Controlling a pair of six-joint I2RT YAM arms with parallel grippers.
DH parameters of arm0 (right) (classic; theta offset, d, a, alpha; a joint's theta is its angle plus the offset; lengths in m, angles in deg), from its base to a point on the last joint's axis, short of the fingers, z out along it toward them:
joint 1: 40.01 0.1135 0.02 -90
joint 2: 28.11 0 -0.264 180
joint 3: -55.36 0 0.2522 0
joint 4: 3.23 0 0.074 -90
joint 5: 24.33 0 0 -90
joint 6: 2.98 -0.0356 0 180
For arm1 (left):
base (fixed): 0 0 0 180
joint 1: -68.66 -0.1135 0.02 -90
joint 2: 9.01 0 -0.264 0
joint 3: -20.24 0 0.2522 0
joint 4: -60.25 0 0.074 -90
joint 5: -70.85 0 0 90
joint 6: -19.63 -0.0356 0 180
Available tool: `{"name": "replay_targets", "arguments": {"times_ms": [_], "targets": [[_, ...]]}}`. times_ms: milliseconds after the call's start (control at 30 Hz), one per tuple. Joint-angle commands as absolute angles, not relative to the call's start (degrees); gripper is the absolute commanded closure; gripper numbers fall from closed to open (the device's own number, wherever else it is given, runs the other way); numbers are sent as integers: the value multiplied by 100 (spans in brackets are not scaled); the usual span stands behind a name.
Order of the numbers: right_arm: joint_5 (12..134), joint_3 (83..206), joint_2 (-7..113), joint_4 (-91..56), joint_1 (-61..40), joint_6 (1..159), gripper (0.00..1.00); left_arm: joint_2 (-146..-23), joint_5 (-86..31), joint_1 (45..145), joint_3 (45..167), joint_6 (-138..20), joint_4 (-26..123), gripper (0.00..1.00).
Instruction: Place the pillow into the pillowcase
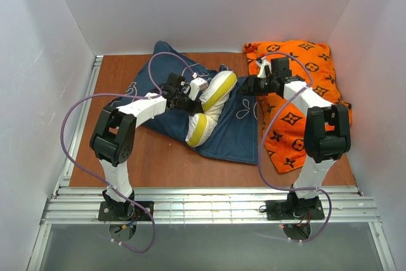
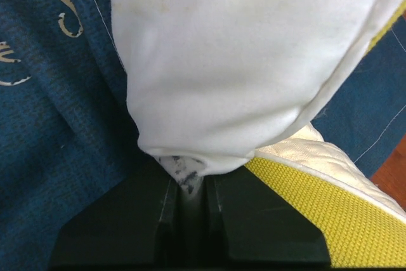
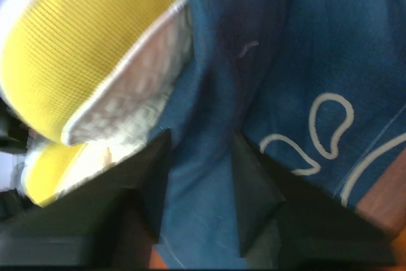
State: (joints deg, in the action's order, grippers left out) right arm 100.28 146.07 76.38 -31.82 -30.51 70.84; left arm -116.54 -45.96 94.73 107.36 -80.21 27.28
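The white pillow (image 1: 212,103) with its yellow edge band lies folded on the navy pillowcase (image 1: 235,132) in the middle of the table. My left gripper (image 1: 190,96) is at the pillow's left side. In the left wrist view it (image 2: 189,185) is shut on the pillow's small printed tag (image 2: 184,168), with the white pillow (image 2: 241,61) bulging above and the pillowcase (image 2: 57,131) to the left. My right gripper (image 1: 247,85) is at the pillowcase's right edge. In the right wrist view it (image 3: 200,141) is open, its jaws apart over a fold of pillowcase (image 3: 298,49) beside the pillow's yellow band (image 3: 89,42).
An orange cushion (image 1: 298,80) with a dark monogram pattern lies at the back right, under and behind the right arm. Bare brown table (image 1: 158,163) shows in front of the pillowcase. White walls close in the table on three sides.
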Motion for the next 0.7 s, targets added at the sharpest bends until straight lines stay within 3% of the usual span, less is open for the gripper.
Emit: {"name": "replay_targets", "arguments": {"times_ms": [0,33,67,167,300,567,667], "targets": [[9820,14796,7552,-3317,-2973,6962,37,-12133,-4270,9363,10606,-8180,1520,100],[9819,14778,7499,-3299,-2877,6936,32,-12151,-4314,9363,10624,-8092,1537,100],[9811,14778,7429,-3299,-2824,6910,20,-12177,-4375,9371,10685,-8074,1529,100],[9278,14769,7419,-3343,-2569,6927,20,-12221,-4428,9363,10747,-8021,1528,100],[8730,15173,7875,-3773,-2375,6989,30,-12213,-4429,9363,10765,-8004,1537,100],[7494,16086,8972,-3808,-1918,6900,31,-12107,-4525,9371,10642,-7872,1686,100],[6721,16570,9439,-4106,-1812,7277,43,-12081,-4315,9363,10590,-7775,1713,100]]}}
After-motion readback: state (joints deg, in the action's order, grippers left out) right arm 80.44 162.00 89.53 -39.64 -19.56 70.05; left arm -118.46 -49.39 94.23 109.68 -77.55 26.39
